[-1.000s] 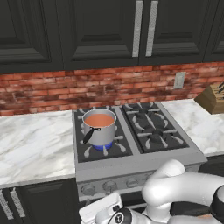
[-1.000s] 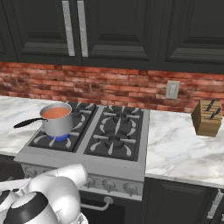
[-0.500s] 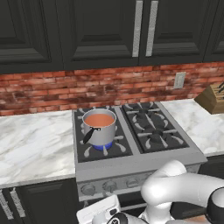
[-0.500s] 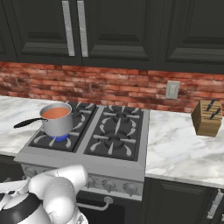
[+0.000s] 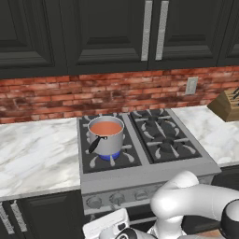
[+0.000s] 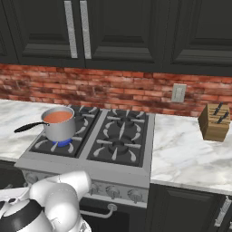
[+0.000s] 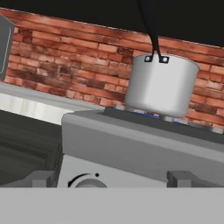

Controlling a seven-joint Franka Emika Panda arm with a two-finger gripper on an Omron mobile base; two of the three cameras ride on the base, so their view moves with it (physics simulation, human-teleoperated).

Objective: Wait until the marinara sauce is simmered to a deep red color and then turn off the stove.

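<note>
Still waiting, I'd say: the hand point(image 7: 109, 183) hovers low before a front knob point(image 7: 87, 181), fingertips apart. Beyond, marinara sauce point(image 5: 106, 128) at the stove's point(image 5: 140, 172) front-left burner looks orange-red, over blue flame point(image 5: 110, 157); next, turn that knob once it deepens

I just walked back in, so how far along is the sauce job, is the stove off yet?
Not yet. The saucepan sits on the stove's front left burner with a blue flame lit underneath. The marinara sauce looks pale orange-red, not deep red, so waiting is the step in hand. The claw faces a front knob. Left: turn that burner off.
</note>
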